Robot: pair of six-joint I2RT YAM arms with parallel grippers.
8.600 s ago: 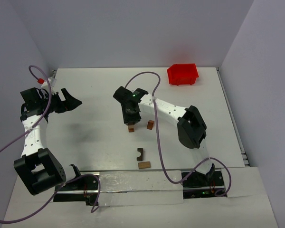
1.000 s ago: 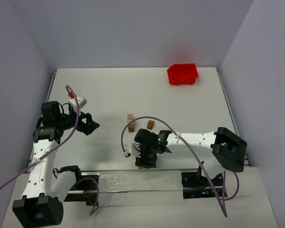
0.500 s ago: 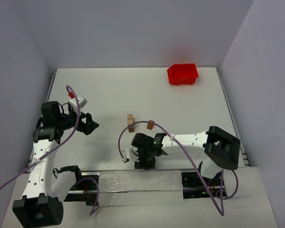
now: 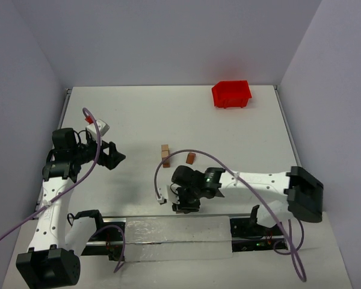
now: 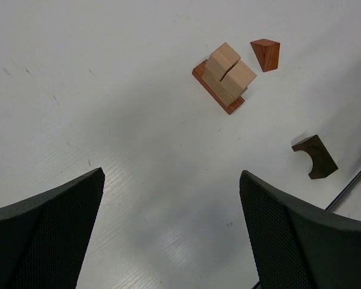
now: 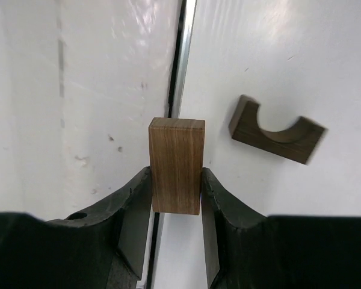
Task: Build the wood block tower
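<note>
The tower (image 4: 165, 155) is a short stack: a reddish flat bar with two tan cubes on it, also in the left wrist view (image 5: 226, 76). A small reddish wedge block (image 4: 191, 158) lies right of it (image 5: 266, 53). My right gripper (image 4: 182, 206) is low at the table's front edge, shut on a brown rectangular bar (image 6: 176, 165). A dark arch block (image 6: 277, 129) lies just beyond that bar (image 5: 314, 156); the arm hides it in the top view. My left gripper (image 4: 111, 158) is open and empty, left of the tower, its fingers (image 5: 45, 232) wide apart.
A red plastic bin (image 4: 231, 94) stands at the back right. A metal strip and seam (image 6: 179, 66) run along the front table edge under the right gripper. Purple cables loop over both arms.
The right arm's elbow has swung out to the right while its gripper moved from the tower to the front edge over the bar. The left arm has moved toward the centre.
</note>
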